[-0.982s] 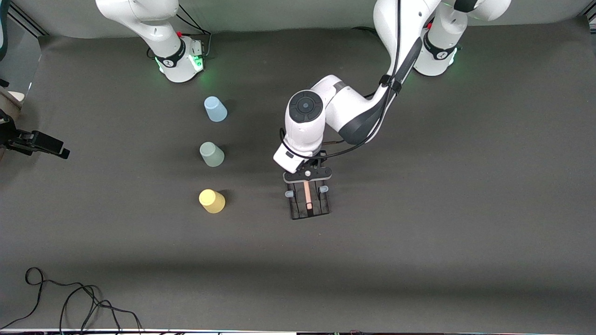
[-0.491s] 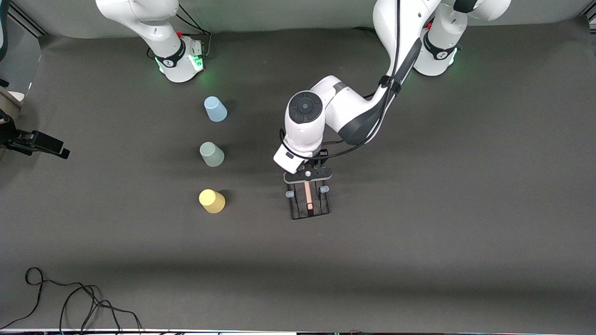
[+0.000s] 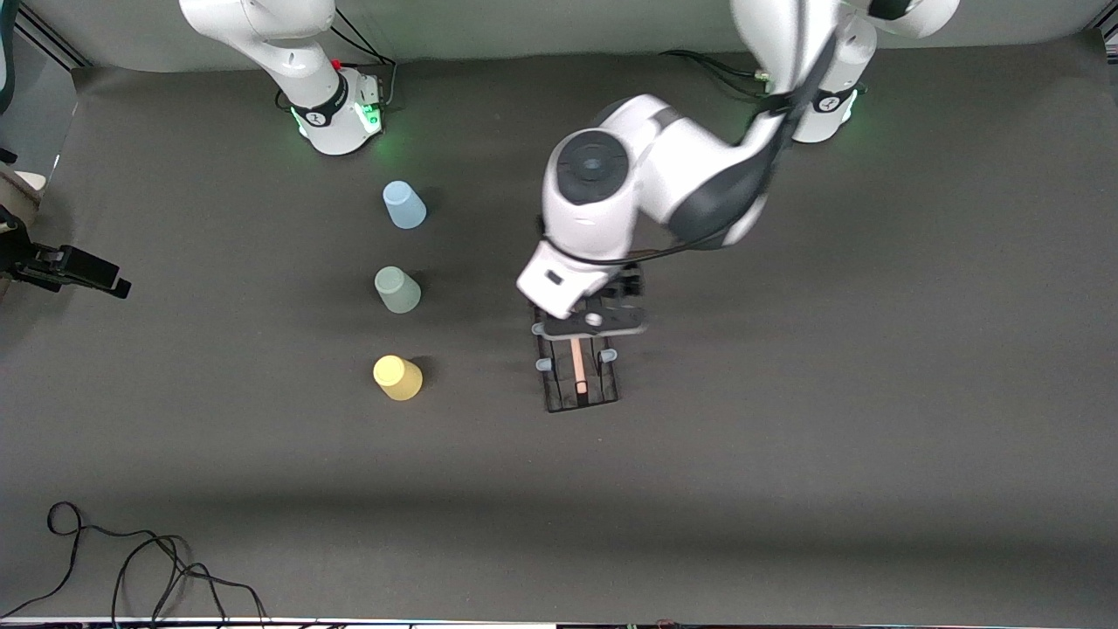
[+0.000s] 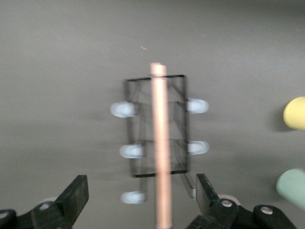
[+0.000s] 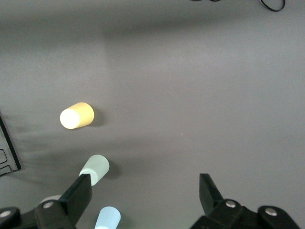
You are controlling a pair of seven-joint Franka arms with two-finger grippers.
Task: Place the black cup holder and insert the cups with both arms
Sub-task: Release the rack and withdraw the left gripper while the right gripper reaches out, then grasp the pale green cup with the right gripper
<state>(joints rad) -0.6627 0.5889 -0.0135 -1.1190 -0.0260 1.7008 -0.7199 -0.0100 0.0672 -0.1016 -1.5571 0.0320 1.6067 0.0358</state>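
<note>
The black cup holder (image 3: 583, 382) stands on the dark table mat, its wooden rod handle (image 3: 578, 367) on top. It also shows in the left wrist view (image 4: 157, 124), with pale blue prong tips. My left gripper (image 3: 592, 323) hangs open and empty over the holder's end toward the robots; in its wrist view (image 4: 141, 187) the fingers stand wide on either side of the rod, apart from it. The blue cup (image 3: 403, 205), grey-green cup (image 3: 397, 290) and yellow cup (image 3: 397, 377) stand in a row, narrow ends up, toward the right arm's end. My right gripper (image 5: 143, 191) is open and empty, high over the cups.
A loose black cable (image 3: 131, 568) lies near the front edge at the right arm's end. A black device (image 3: 65, 266) juts in at that end of the table. The two green-lit arm bases (image 3: 336, 114) stand along the edge farthest from the front camera.
The left gripper has risen off the cup holder's handle and pulled slightly back toward its base. The holder stays in place. The cups have not moved.
</note>
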